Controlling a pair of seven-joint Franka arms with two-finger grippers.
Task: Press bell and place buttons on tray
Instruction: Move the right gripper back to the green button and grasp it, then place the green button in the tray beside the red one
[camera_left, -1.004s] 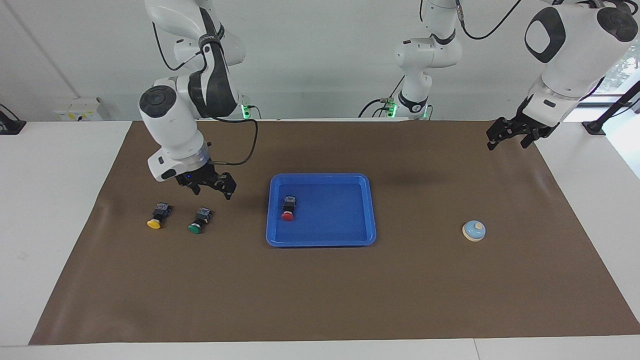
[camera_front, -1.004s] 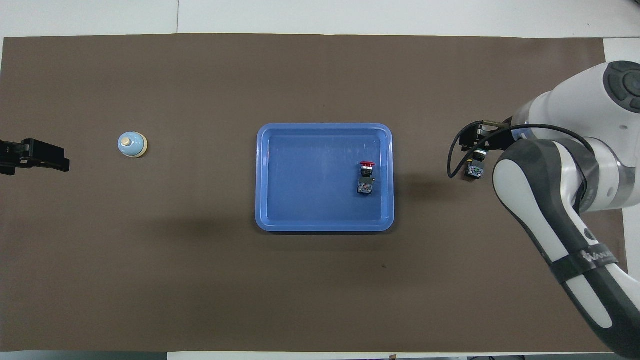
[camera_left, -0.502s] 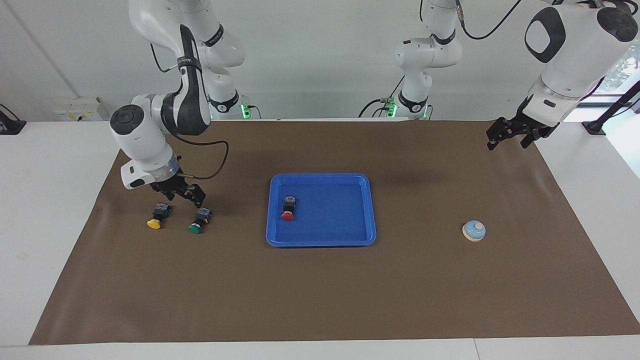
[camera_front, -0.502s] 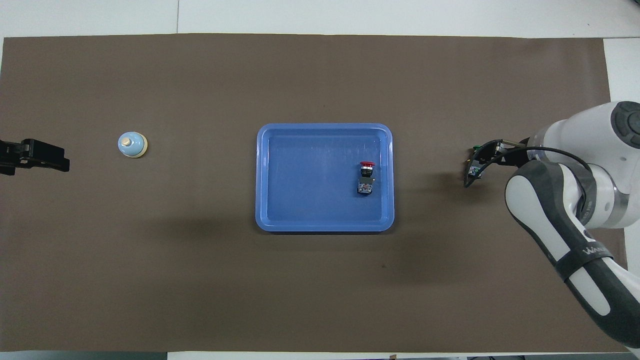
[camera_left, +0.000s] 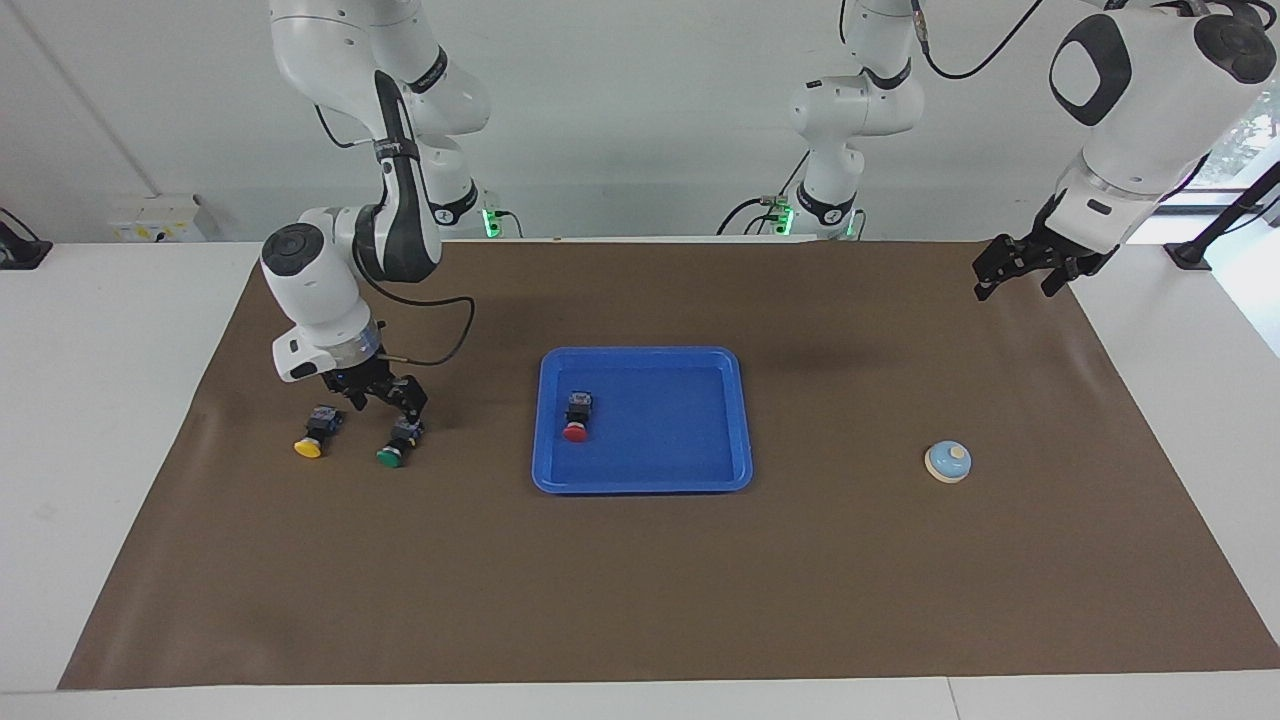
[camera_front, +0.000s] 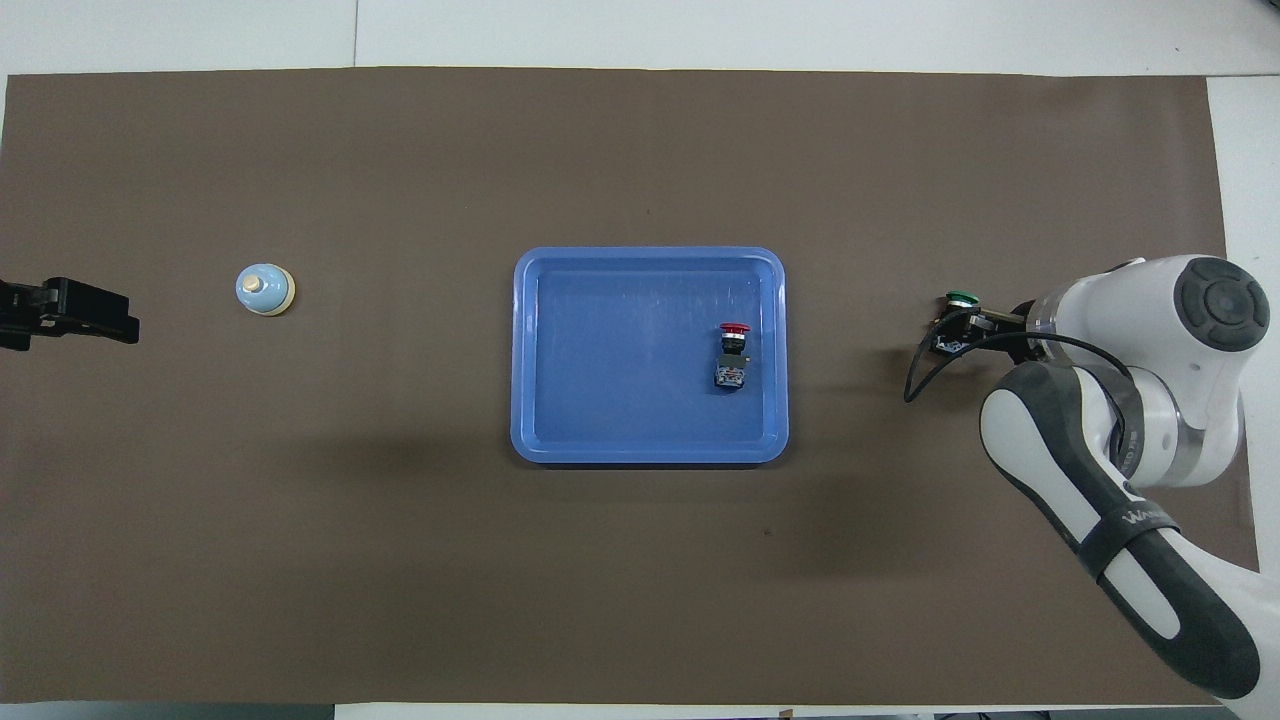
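Note:
The red button (camera_left: 576, 418) lies in the blue tray (camera_left: 642, 358), at its side toward the right arm's end; it also shows in the overhead view (camera_front: 733, 356). The green button (camera_left: 398, 444) and the yellow button (camera_left: 314, 437) lie side by side on the brown mat. My right gripper (camera_left: 386, 398) is open and low, just above the green button's black body. In the overhead view the green button (camera_front: 958, 318) shows at the gripper's tip and the yellow one is hidden under the arm. The bell (camera_left: 948, 461) stands toward the left arm's end. My left gripper (camera_left: 1020, 274) waits open in the air.
A brown mat (camera_left: 640, 600) covers the table. In the overhead view the tray (camera_front: 650, 256) sits at the mat's middle, the bell (camera_front: 265, 289) beside the left gripper (camera_front: 70, 311).
My right gripper has come down from above the two loose buttons and shifted back onto the green button. The left arm and all buttons have not moved.

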